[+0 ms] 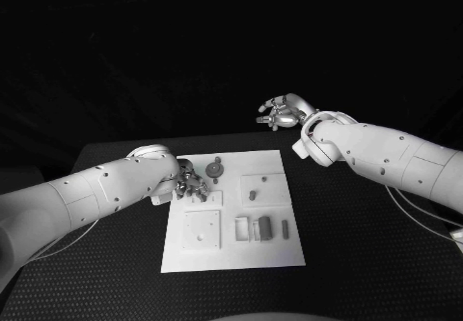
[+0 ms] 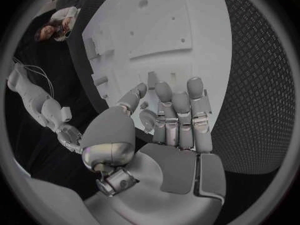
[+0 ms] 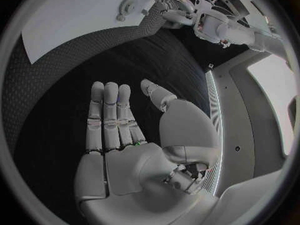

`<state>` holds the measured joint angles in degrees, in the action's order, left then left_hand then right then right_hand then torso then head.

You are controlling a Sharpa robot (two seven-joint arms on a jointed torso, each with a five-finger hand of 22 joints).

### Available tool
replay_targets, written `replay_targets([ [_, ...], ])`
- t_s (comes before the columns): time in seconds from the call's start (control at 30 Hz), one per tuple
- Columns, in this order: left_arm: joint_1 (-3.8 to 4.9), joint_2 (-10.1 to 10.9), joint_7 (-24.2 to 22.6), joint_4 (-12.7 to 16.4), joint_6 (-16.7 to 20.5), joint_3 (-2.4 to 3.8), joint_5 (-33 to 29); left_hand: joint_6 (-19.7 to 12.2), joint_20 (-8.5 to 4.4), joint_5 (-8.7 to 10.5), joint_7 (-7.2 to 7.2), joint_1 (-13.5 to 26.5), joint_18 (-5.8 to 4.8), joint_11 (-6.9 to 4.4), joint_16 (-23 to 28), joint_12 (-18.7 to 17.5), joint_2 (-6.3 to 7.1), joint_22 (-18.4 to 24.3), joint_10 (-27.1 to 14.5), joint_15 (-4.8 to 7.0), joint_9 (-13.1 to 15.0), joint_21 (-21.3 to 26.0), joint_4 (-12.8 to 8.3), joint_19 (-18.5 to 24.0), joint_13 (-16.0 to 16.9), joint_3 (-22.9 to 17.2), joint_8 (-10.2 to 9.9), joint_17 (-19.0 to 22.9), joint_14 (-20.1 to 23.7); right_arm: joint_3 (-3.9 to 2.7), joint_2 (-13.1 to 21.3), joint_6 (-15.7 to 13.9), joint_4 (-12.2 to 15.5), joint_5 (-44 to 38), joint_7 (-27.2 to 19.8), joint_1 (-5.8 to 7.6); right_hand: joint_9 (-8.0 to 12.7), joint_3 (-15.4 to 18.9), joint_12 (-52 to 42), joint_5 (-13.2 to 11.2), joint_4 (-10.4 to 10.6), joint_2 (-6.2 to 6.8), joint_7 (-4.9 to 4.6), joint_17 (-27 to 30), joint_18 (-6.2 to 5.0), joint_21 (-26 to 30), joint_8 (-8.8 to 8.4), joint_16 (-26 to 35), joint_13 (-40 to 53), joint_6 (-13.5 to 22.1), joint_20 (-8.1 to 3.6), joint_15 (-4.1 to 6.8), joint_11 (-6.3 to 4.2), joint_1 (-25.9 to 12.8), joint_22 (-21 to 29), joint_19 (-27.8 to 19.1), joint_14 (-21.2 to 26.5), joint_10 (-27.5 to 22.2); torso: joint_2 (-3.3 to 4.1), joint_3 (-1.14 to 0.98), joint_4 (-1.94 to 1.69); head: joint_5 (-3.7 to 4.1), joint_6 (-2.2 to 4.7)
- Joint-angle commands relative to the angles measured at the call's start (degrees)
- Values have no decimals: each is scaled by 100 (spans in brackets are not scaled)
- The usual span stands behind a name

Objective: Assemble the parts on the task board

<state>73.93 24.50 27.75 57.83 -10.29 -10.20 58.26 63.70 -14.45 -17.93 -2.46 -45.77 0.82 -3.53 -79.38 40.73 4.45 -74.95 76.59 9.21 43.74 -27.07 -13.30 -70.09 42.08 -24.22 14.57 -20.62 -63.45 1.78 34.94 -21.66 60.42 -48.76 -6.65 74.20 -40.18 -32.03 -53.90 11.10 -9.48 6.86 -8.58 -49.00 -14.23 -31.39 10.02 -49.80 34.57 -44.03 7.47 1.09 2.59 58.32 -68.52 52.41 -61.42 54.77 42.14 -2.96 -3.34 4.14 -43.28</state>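
A: In the head view, where did your left hand [image 1: 190, 183] sit?

B: Your left hand lay over the upper left part of the task board [image 1: 235, 264], its fingers pointing down at a small raised oblong plate [image 1: 201, 198]. In the left wrist view its fingers [image 2: 179, 116] were stretched nearly straight over the board [image 2: 156, 30], with a small grey part [image 2: 149, 120] just beside the thumb; whether you pinched it, I could not tell.

A: And the right hand [image 1: 283, 112]?

B: It hung beyond the far edge of the black table [image 1: 366, 247], well apart from the board. In the right wrist view its fingers [image 3: 109, 112] were straight and close together, holding nothing.

A: The parts?

B: A round grey part [image 1: 215, 168] lay near the board's top edge, and block-shaped pieces [image 1: 262, 228] stood at lower right.
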Motion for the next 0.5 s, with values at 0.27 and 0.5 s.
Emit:
replay_targets([
  [0.27,10,-106,-58,-128,-367,-3,-85,-72,-2,82,-58,80,-60,20,13,-25,-42,-125,-83,-27,-27,-1,-7,82,5,-24,-65,3,79,-3,-17,80,-6,-8,-34,-2,9,-6,-37,-24,39,-6,-226,-12,-77,29,33,39,-11,-271,2,3,216,-45,-12,47,-55,-640,-1,3,-4,8,-11],
  [0.5,10,-116,-61,-131,-309,-4,-124,-93,9,83,-70,-66,-50,30,0,-14,-168,-130,-92,-36,-37,-18,-103,90,14,-140,-86,0,91,-3,-16,81,1,-8,-34,-2,10,-5,-39,-24,41,-7,-226,-15,-77,30,33,41,-14,-271,1,3,216,-46,-13,47,-56,-640,-2,5,-3,11,-8],
])
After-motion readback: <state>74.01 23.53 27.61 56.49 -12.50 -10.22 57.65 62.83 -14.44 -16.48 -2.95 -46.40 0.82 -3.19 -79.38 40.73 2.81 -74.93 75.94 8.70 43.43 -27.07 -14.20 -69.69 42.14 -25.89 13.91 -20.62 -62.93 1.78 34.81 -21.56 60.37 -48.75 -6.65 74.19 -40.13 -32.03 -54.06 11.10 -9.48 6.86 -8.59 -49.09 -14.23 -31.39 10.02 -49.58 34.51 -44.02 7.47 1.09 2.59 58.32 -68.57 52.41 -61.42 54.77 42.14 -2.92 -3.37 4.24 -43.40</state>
